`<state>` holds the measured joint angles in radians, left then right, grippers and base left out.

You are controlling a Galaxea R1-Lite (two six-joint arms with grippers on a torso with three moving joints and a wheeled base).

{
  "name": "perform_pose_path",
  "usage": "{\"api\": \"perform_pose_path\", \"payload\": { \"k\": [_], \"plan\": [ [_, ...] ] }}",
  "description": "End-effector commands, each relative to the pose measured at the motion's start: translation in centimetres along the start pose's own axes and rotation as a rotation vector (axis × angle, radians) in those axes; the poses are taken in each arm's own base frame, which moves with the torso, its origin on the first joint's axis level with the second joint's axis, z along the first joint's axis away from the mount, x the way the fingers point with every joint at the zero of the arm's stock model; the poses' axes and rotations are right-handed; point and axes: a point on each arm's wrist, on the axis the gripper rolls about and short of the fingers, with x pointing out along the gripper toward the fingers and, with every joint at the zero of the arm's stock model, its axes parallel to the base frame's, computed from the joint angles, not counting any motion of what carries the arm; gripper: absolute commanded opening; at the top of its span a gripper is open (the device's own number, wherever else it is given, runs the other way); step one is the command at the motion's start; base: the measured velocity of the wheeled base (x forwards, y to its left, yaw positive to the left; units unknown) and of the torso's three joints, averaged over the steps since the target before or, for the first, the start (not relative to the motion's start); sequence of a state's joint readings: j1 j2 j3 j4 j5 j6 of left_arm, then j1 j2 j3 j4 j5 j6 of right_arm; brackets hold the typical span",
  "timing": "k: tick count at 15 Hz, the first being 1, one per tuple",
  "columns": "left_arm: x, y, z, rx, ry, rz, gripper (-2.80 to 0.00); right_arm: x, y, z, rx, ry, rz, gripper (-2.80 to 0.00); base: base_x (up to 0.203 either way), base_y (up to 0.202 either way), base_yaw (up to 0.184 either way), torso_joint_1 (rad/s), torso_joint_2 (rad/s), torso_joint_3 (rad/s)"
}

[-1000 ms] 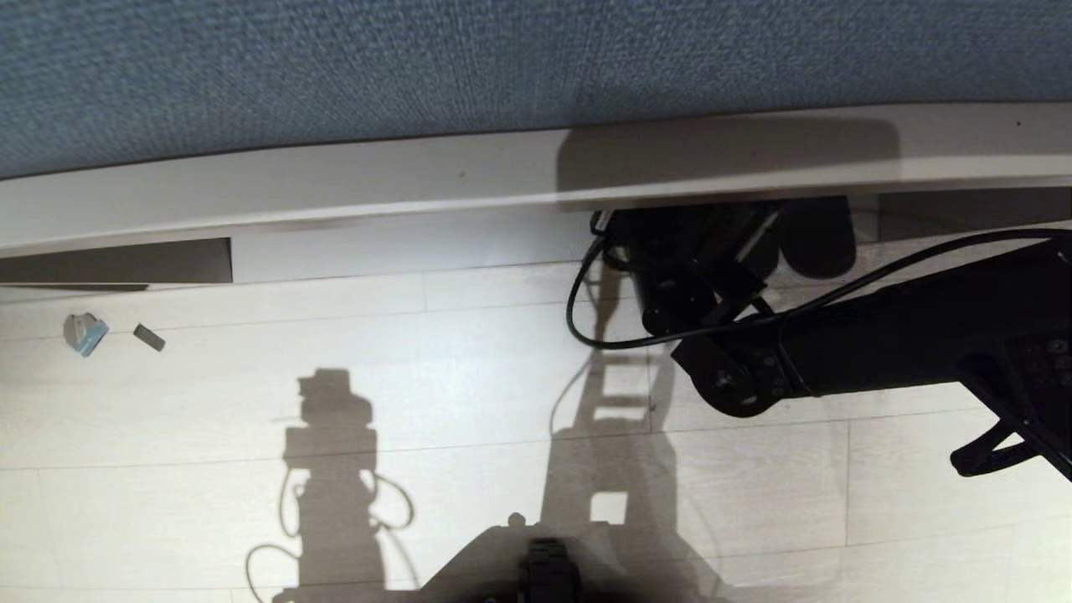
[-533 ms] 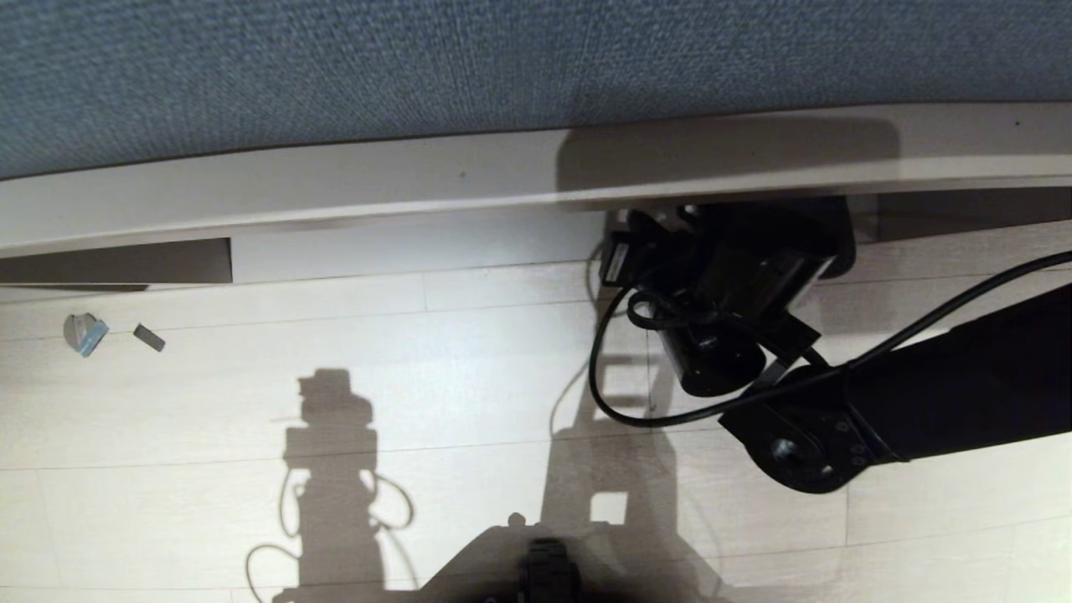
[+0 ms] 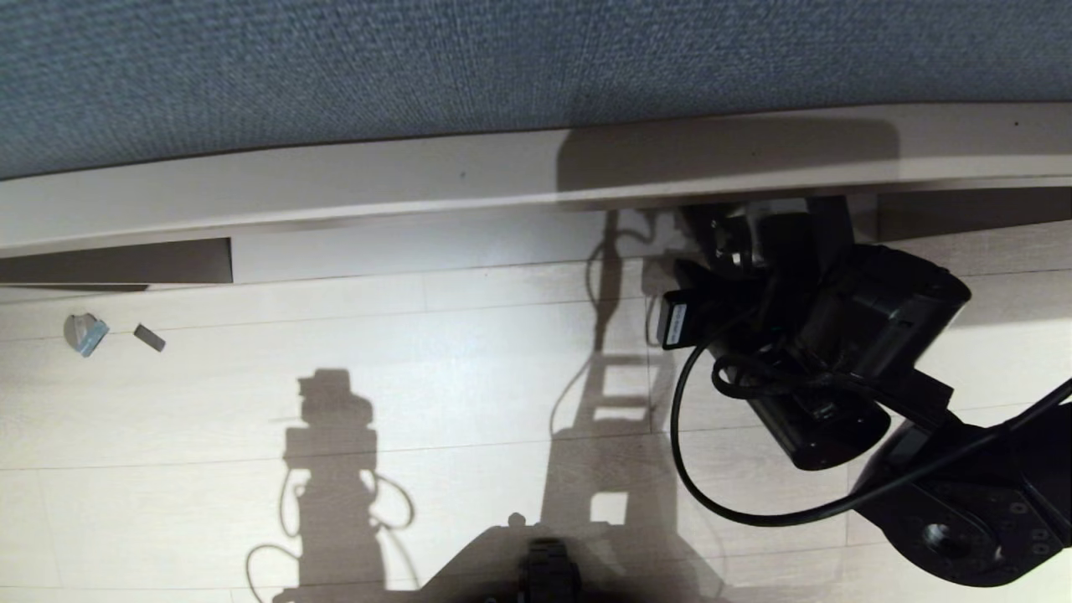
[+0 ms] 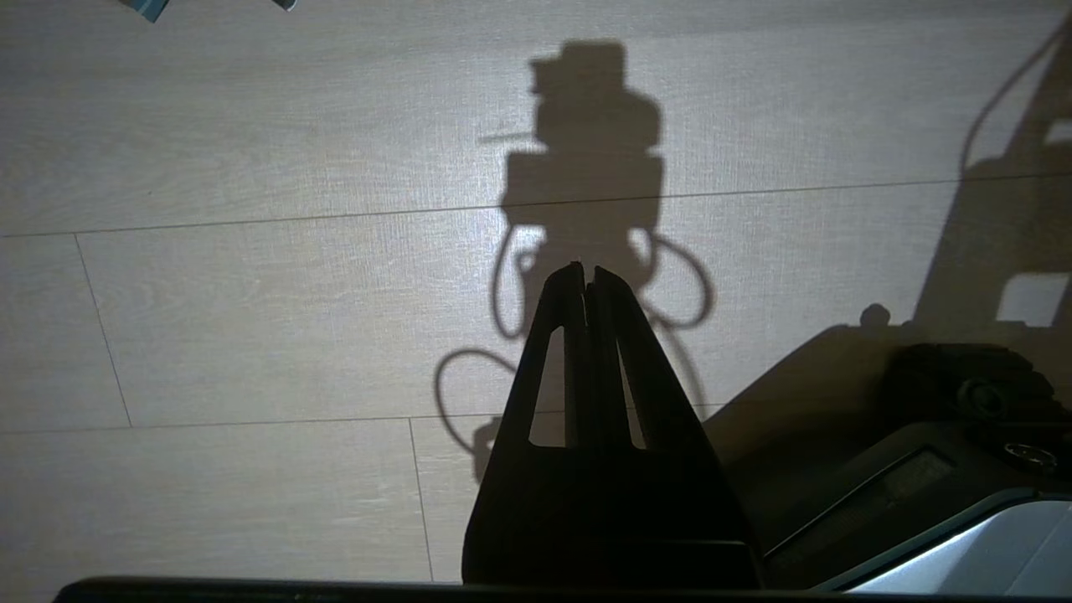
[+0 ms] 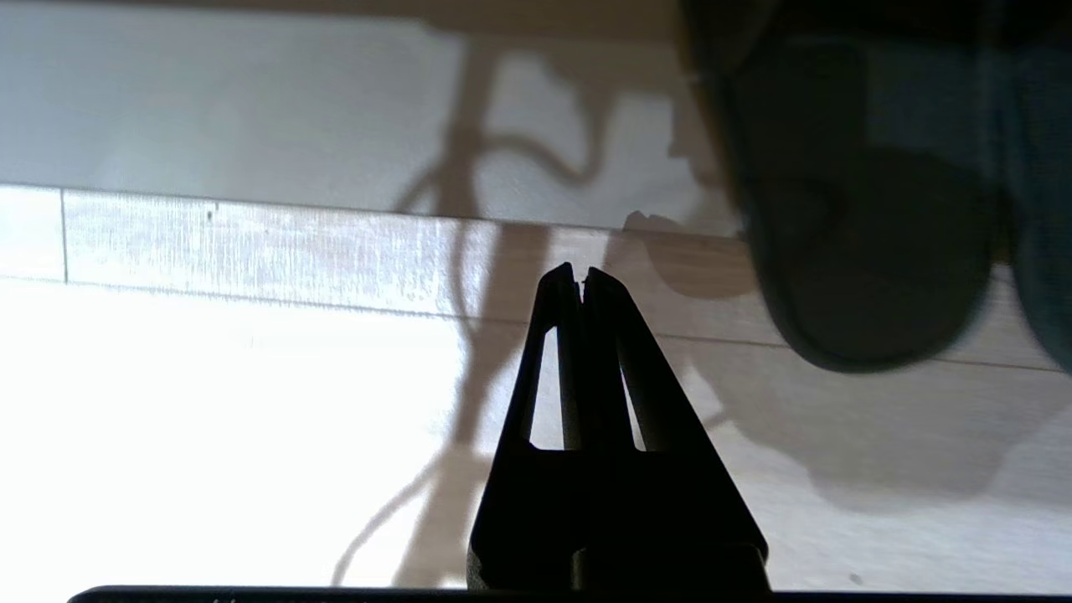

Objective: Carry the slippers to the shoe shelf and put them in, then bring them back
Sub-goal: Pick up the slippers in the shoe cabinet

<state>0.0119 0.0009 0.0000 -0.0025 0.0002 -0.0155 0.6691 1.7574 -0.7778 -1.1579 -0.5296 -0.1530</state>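
Right wrist view: the right gripper (image 5: 584,275) was seen with fingers pressed together, empty, above the pale floor (image 5: 251,377). The slippers (image 5: 863,209) were seen just beyond its tips, off to one side, under the shelf edge.

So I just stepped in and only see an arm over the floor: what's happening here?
The right gripper is shut and empty above the pale wood-plank floor, next to a dark slate-grey cloth slipper lying by the low grey-beige shelf unit. Nothing is being held. The left gripper is also shut and empty, pointing at bare floor. Two small scraps lie off to the robot's left.
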Motion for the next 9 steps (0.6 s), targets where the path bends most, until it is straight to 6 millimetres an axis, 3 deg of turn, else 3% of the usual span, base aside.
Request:
{"api": "perform_pose_path", "payload": {
  "k": [1,5,6,9],
  "plan": [
    [0.0,0.0,0.0,-0.001,-0.001,0.001,-2.80,-1.4,-1.1,1.2,0.012,-0.023,-0.007,-2.80,0.000,0.000,0.000,0.000,0.00,0.000],
    [0.0,0.0,0.0,0.000,0.000,0.000,-2.80,-3.0,-2.6,1.0,0.003,0.001,-0.030,-2.80,0.000,0.000,0.000,0.000,0.00,0.000],
    [0.0,0.0,0.0,0.000,0.000,0.000,-2.80,-2.8,-3.0,0.8,-0.001,0.007,-0.051,0.00,0.000,0.000,0.000,0.000,0.00,0.000],
    [0.0,0.0,0.0,0.002,0.000,0.000,-2.80,-2.0,-4.8,0.4,-0.020,0.017,-0.120,0.00,0.000,0.000,0.000,0.000,0.00,0.000]
  ]
}}
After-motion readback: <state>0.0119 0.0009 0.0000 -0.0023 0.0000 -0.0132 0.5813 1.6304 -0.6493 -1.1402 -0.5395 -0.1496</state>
